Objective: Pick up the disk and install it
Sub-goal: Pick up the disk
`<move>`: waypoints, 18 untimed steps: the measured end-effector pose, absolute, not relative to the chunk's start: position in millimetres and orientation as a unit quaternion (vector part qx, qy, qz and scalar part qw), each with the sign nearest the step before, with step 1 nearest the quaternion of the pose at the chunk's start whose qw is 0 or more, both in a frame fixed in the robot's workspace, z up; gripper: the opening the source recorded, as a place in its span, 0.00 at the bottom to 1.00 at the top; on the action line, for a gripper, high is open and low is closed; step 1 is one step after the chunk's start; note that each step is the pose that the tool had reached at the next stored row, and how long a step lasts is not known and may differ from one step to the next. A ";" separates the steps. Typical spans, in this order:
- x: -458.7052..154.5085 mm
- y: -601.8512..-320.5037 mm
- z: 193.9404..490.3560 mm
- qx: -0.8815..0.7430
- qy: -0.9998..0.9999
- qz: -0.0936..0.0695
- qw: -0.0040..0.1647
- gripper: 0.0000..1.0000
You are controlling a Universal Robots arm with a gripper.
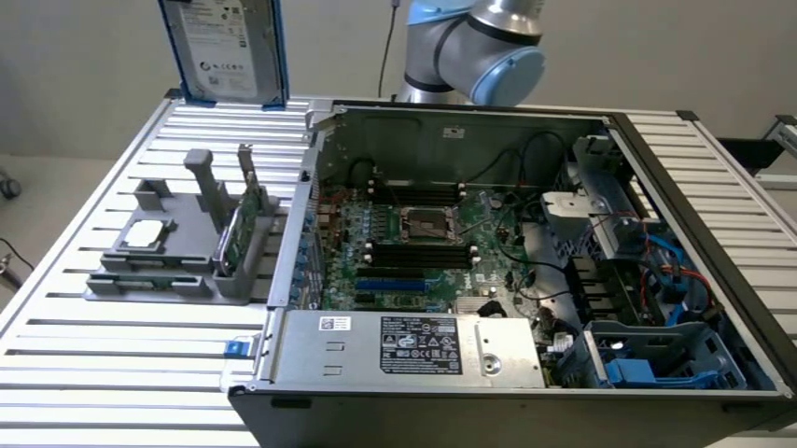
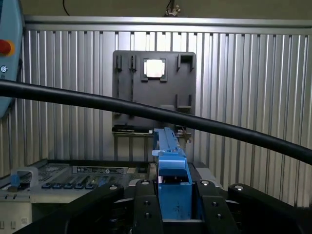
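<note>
Tool [image 2: 174,207] partway closed, clamping disk [image 1: 224,47] by blue frame edges. Disk upright, aloft, 11 o'clock from open case [image 1: 461,131]. Looks rigid, fairly heavy, shock-sensitive; frame edges safest hold, not label face.

Exterior view: elevated, oblique, mid-range, facing the worktop [image 1: 100,373] and open computer case [image 1: 461,131]. Wrist view: close behind the hand [image 2: 174,202] and disk [image 2: 171,170], seemingly aimed straight down. Both show the grey fixture [image 1: 187,245].
</note>
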State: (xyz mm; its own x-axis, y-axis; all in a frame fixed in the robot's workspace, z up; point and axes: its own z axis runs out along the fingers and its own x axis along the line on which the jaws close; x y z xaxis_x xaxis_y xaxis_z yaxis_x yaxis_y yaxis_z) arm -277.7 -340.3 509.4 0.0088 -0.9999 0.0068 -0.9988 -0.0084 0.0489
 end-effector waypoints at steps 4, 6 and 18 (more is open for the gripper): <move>-259.5 -347.3 511.7 0.710 -0.704 -0.016 0.021 0.33; -250.5 -350.8 512.7 0.710 -0.704 -0.017 0.022 0.33; -195.8 -372.4 516.9 0.710 -0.704 -0.020 0.025 0.33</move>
